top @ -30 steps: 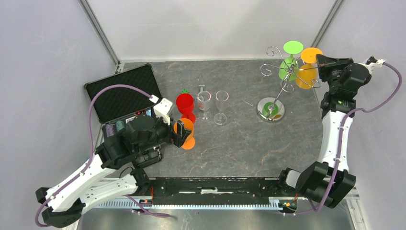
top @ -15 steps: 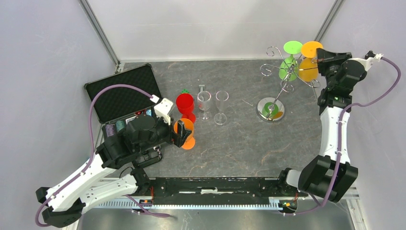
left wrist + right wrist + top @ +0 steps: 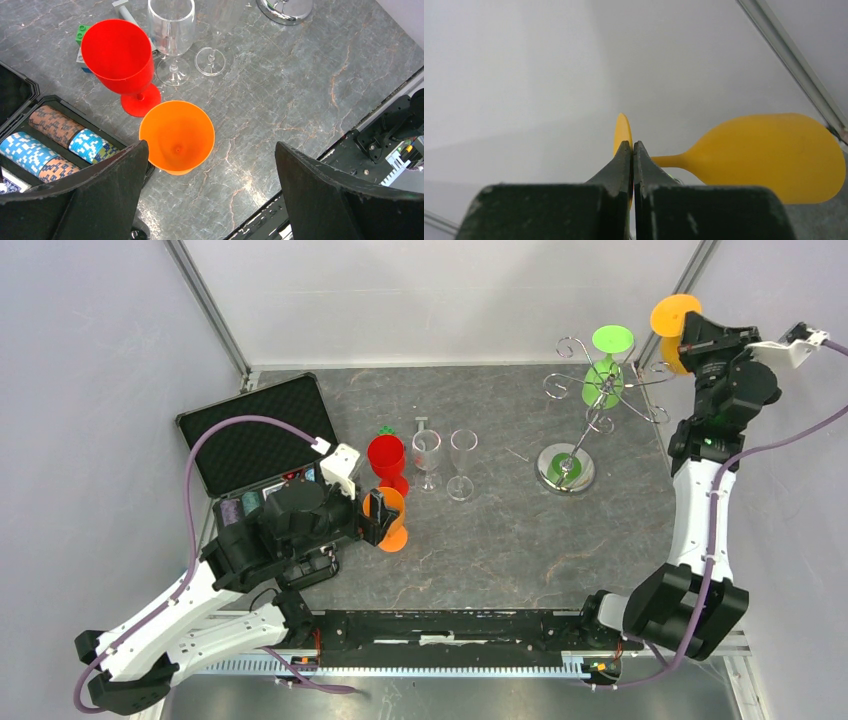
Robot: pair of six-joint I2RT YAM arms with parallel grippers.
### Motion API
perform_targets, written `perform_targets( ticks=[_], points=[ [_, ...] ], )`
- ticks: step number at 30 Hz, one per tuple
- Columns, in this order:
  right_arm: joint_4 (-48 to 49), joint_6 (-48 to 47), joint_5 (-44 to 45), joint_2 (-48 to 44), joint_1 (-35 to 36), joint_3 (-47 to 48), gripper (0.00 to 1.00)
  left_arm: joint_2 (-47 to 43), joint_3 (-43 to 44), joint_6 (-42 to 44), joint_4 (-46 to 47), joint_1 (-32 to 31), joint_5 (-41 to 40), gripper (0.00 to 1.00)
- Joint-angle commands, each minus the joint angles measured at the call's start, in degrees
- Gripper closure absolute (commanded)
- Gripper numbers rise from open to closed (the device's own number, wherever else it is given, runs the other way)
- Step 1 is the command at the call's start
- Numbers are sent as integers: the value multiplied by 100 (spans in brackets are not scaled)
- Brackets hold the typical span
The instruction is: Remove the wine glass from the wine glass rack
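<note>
The wine glass rack [image 3: 566, 468] stands at the back right on its round shiny base, with a slim pole and curled wire arms. A green wine glass [image 3: 603, 382] hangs upside down on it. My right gripper [image 3: 693, 340] is shut on the foot disc of an orange-yellow wine glass [image 3: 674, 314] and holds it up, to the right of the rack's arms and apart from them. In the right wrist view the fingertips [image 3: 632, 145] pinch the thin foot [image 3: 622, 131], and the bowl [image 3: 774, 155] points right. My left gripper [image 3: 378, 521] is open and empty above a standing orange glass [image 3: 176, 136].
A red glass [image 3: 386, 457] and two clear glasses [image 3: 427, 450] [image 3: 462, 454] stand mid-table. An open black case [image 3: 255, 435] with poker chips lies at the left. A green block [image 3: 385, 430] sits behind the red glass. Grey walls close in behind and to the right.
My right gripper has risen and moved right with the orange-yellow glass, which has come off the rack's arm. The left arm has not moved.
</note>
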Motion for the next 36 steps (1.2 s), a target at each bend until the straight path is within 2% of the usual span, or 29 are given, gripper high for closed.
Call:
perform_targets(
  ticks=[1,8,13,17,22,25,31,36],
  points=[
    [920,-182,-526,-379,-29,396,100,28,58,-215,247,-9,-67,0],
    [1360,-121,-1636,-1179,-20,382,100,140,202,-281,309,-7,3,0],
    [1624,293,-2280,-1758,-21,258,100,172,320,-432,572,-9,173,0],
    [1818,644,-2782,-2166,-24,242,100,220,298,-782,1150,-9,418,0],
    [1400,629,-3011,-2817,111,161,100,194,112,-1644,2320,-9,529,0],
    [1735,1323,-3084,-2999,359,-253,100,259,45,-1985,3007,-7,687,0],
    [2280,2549,-3118,-3156,862,-884,100,837,415,-2208,3622,0,1048,0],
    [2755,3606,-3027,-3237,1342,-1457,100,1373,705,-2223,3553,201,1658,0]
  ],
)
